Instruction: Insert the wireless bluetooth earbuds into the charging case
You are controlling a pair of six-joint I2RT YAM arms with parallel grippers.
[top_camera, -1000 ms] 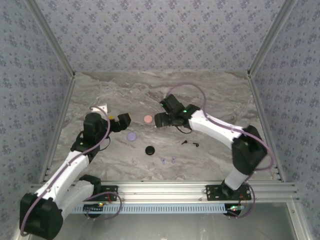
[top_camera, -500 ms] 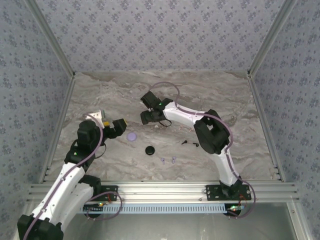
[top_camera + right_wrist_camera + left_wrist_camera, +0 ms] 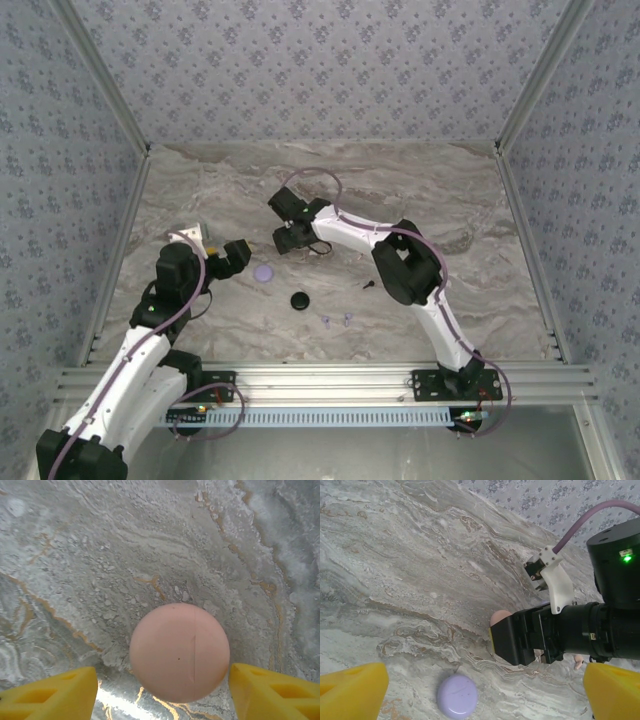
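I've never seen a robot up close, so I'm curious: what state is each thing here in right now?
Pink case: closed, flat on table.
Lavender case: closed, on table.
Black case: looks closed, on table.
Lavender earbuds: loose on table.
Black earbud: loose on table.
Left gripper: open, empty.
Right gripper: open, straddling pink case.

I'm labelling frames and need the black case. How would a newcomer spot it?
On the marble table, look near the middle. The black round case lies right of the lavender round case, slightly nearer the front; it is the only dark disc, much bigger than the tiny black earbuds.
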